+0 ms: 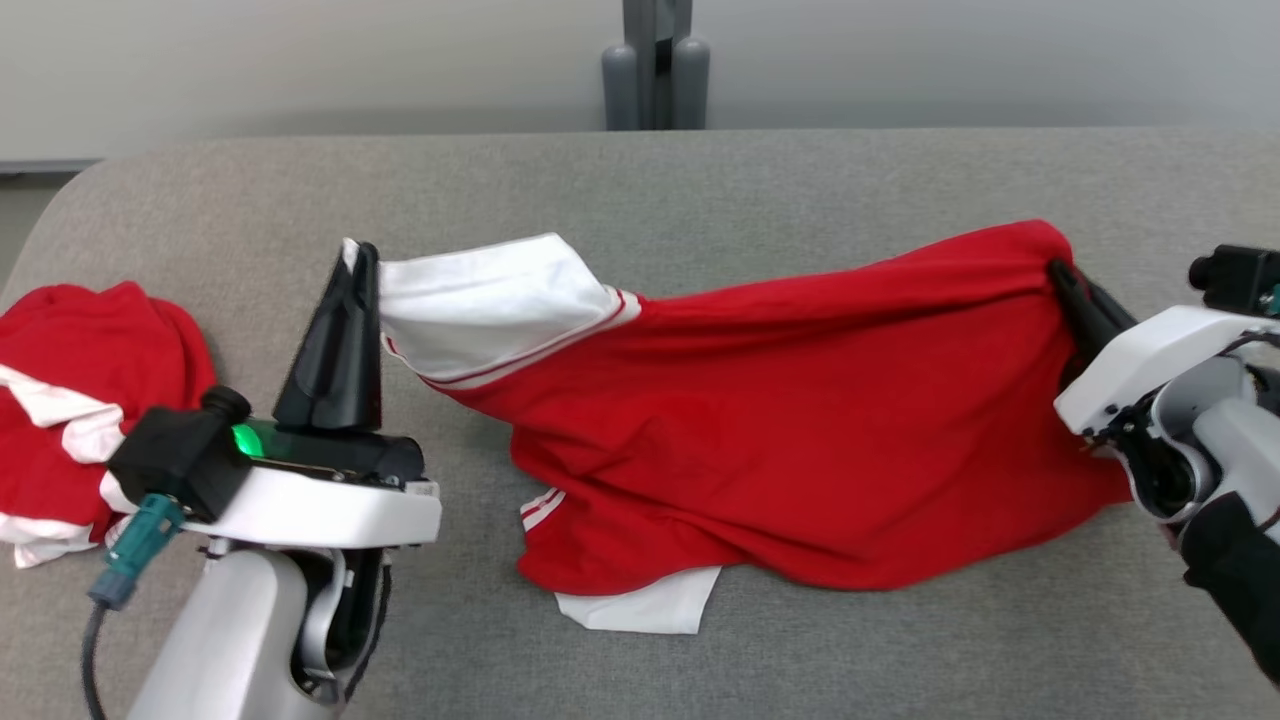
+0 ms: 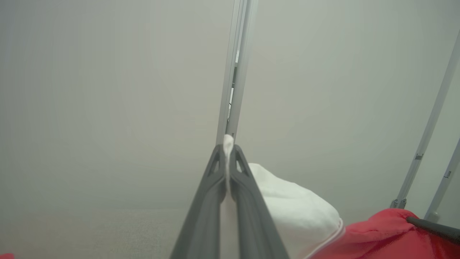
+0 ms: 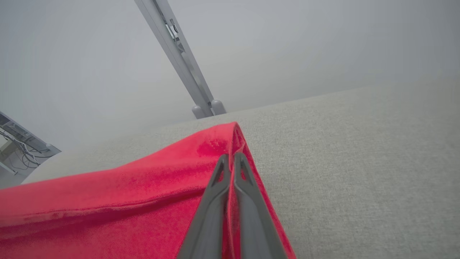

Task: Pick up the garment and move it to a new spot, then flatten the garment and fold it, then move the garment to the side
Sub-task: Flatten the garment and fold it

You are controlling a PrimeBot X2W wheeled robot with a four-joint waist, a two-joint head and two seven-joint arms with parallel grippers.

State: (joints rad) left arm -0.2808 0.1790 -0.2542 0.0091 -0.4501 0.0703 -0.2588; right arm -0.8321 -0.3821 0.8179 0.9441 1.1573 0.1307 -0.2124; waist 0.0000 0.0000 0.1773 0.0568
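**Red shirt strung up between both claws**

So here's where we're at. The garment [image 1: 800, 420], a red shirt with white sleeves and striped trim, is stretched sideways across the middle of the grey fabric surface [image 1: 700, 170]. Both ends are lifted and the middle sags. Its lower edge lies on the surface, and the near sleeve [image 1: 650, 605] pokes out flat from under the red on the side closest to us.

On our left, the left gripper [image 1: 362, 252] points up and away with its fingers pressed together, pinching the edge of the far sleeve [image 1: 490, 300]. The left wrist view shows a sliver of white cloth sticking out past the tips, so that pinch is plain.

On our right, the right gripper [image 1: 1060, 270] is closed too, clamped on the red corner at the shirt's far right end. In the right wrist view the red cloth runs up between the two fingers and peaks just past them.

Off to our left, near the surface's rounded corner, sits a crumpled bundle [image 1: 90, 400] of red and white cloth, well apart from the shirt we're holding. Our left wrist partly covers it. Behind the surface a grey post [image 1: 655, 70] stands against the pale wall [image 1: 300, 60].
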